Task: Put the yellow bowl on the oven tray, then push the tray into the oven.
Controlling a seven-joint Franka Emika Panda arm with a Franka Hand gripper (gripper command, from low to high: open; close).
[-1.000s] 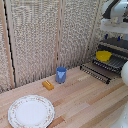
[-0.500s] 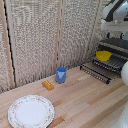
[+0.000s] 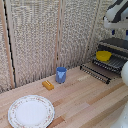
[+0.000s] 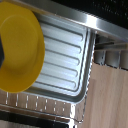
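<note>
Hand (image 3: 118, 15) sits high above the oven (image 3: 116, 47), its fingers spread. Directly below it, the yellow dish (image 4: 19, 46) rests on the baking sheet (image 4: 65, 60), which juts from the oven's mouth over the worktop (image 3: 85, 100). Judging by this, the hand must descend to the sheet's near rim, which runs crosswise to the push.

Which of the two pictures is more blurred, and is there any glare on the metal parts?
The exterior view is soft overall; the grabber is a blurred white shape at its upper right. The wrist view is sharper: the yellow dish has clear edges, and the ribbed silver tray shows pale reflections.
</note>
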